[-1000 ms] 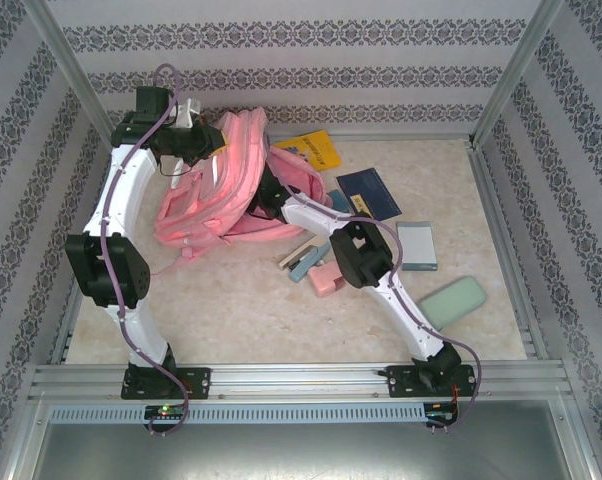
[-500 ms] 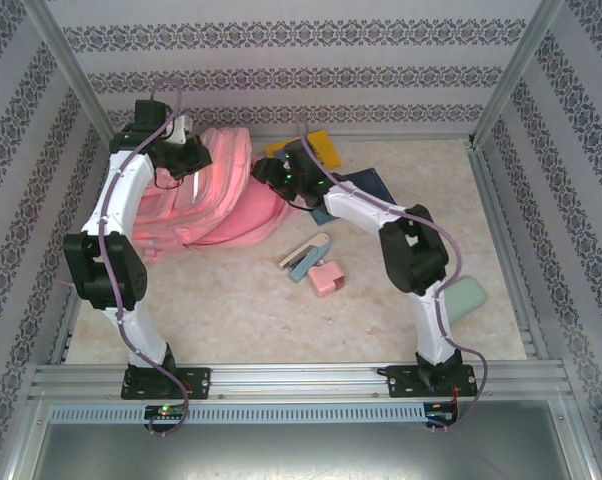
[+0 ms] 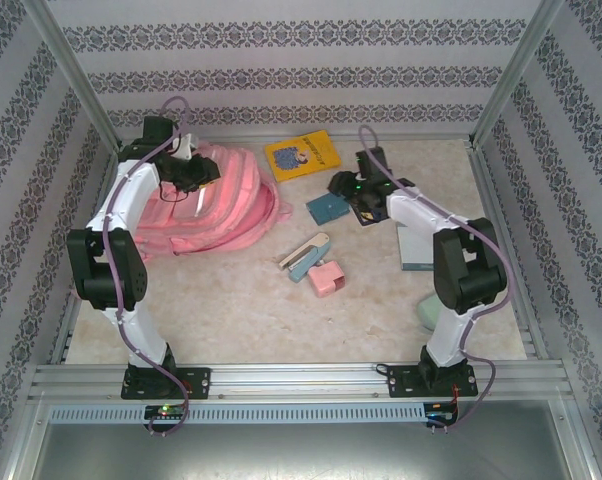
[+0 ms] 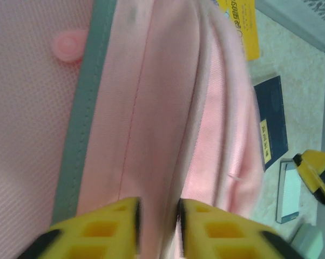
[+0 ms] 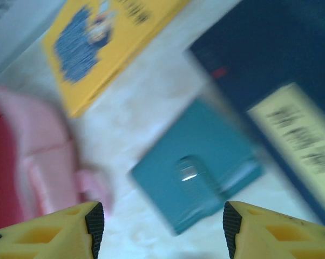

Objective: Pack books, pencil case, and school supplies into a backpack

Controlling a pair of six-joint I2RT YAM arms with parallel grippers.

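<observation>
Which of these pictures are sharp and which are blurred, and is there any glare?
Top external view: sharp and evenly lit, with only soft shadows. Right wrist view: motion-blurred throughout; the teal pouch has smeared edges and a small glare spot on its clasp, and the label of the navy book is unreadable. Left wrist view: the near backpack fabric looks soft.

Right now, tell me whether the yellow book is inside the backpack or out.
Out. The yellow book lies flat on the table, cover up, to the right of the backpack, fully in view.
</observation>
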